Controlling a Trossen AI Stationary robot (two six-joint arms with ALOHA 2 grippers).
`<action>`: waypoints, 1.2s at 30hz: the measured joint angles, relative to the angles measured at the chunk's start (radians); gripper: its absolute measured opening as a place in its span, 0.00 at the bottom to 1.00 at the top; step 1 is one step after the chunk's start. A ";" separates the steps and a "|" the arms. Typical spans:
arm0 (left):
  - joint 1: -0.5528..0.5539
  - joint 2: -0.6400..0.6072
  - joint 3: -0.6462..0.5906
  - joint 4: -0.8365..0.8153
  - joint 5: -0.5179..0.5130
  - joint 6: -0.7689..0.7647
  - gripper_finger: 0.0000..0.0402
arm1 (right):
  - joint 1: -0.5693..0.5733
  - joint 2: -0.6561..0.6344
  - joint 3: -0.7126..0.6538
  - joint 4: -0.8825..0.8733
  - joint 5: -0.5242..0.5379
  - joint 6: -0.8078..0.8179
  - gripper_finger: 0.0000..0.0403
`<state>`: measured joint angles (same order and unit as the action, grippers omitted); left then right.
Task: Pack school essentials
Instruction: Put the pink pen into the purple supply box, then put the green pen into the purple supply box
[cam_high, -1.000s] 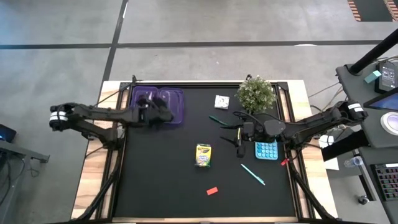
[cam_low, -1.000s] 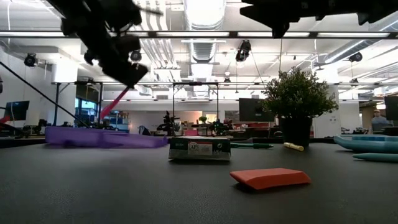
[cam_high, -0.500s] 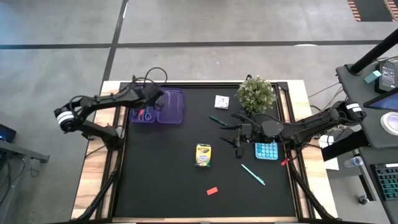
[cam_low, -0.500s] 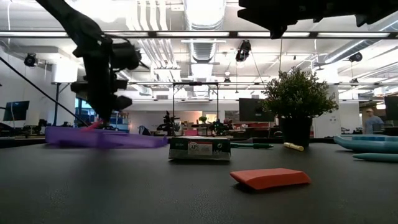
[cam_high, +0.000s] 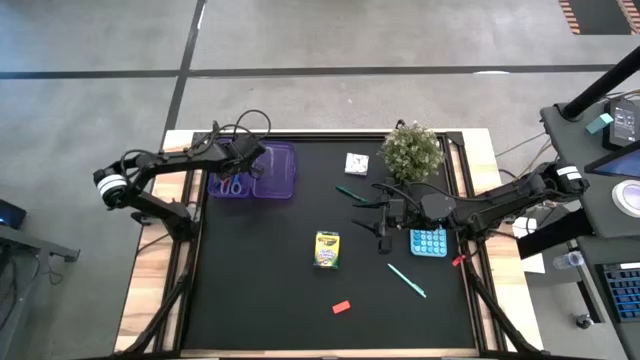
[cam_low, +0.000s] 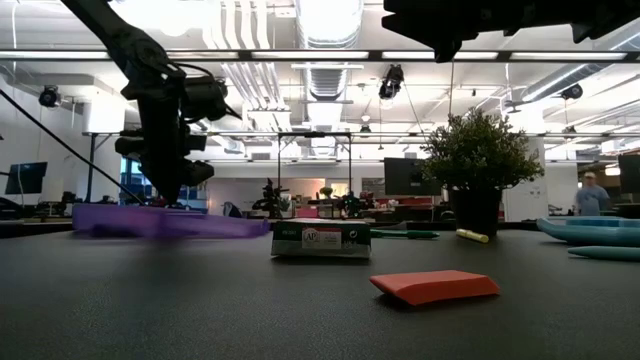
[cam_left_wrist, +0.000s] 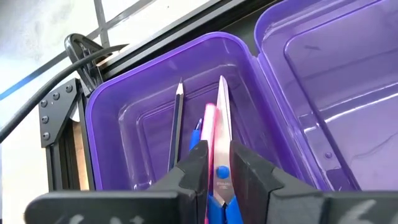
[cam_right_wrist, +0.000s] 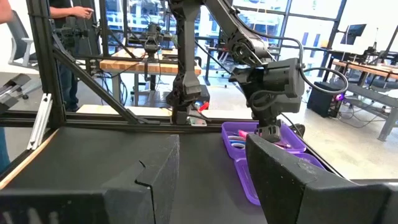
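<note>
The blue-handled scissors (cam_left_wrist: 219, 168) now lie in the purple case (cam_left_wrist: 124, 118), beside the grey pencil (cam_left_wrist: 176, 124) and a pink pen (cam_left_wrist: 208, 118). A second ago the left gripper (cam_left_wrist: 217, 163) carried the pink pen over; its fingers now straddle the scissors and seem to be loosening, though I cannot tell if they have let go. The right gripper (cam_high: 384, 229) hovers mid-counter (cam_high: 260, 290), fingers open, near the teal calculator.

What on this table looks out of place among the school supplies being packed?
The potted plant at the far right side of the table is the odd one: it is no stationery, unlike the crayon box, red eraser and teal pen lying loose near it. Nothing looks spilled or damaged.
</note>
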<state>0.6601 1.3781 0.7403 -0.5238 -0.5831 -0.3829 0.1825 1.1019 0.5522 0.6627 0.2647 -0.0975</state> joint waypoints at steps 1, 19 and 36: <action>0.000 0.000 0.000 0.000 0.000 0.001 0.12 | 0.000 0.000 0.000 0.000 0.000 0.000 0.43; -0.020 -0.021 0.002 0.030 0.000 0.006 0.13 | 0.000 0.000 0.000 0.000 0.000 0.000 0.43; -0.156 -0.096 0.002 0.112 0.103 0.001 0.13 | 0.000 0.000 0.000 -0.007 0.000 0.026 0.43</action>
<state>0.5039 1.2818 0.7422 -0.4119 -0.4797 -0.3822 0.1825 1.1019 0.5518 0.6553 0.2646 -0.0718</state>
